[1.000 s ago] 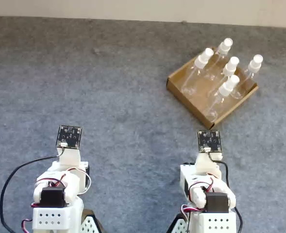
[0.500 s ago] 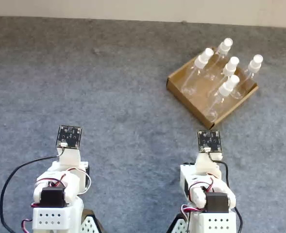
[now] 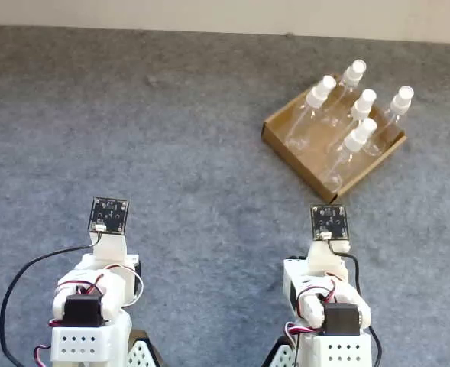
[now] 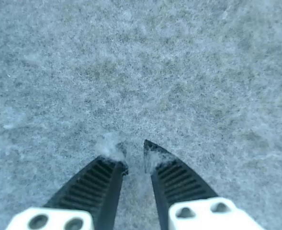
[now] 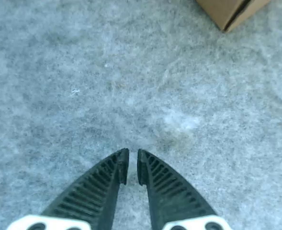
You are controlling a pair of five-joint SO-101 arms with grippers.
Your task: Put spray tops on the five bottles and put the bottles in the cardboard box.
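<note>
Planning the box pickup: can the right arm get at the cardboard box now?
Probably yes: the right arm faces the cardboard box across bare carpet, nothing between them. Reach to its far side is uncertain.

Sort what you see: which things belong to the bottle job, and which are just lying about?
Belongs to the job: five bottles, their spray tops, cardboard box.
Just there: black cable, grey table cover.
</note>
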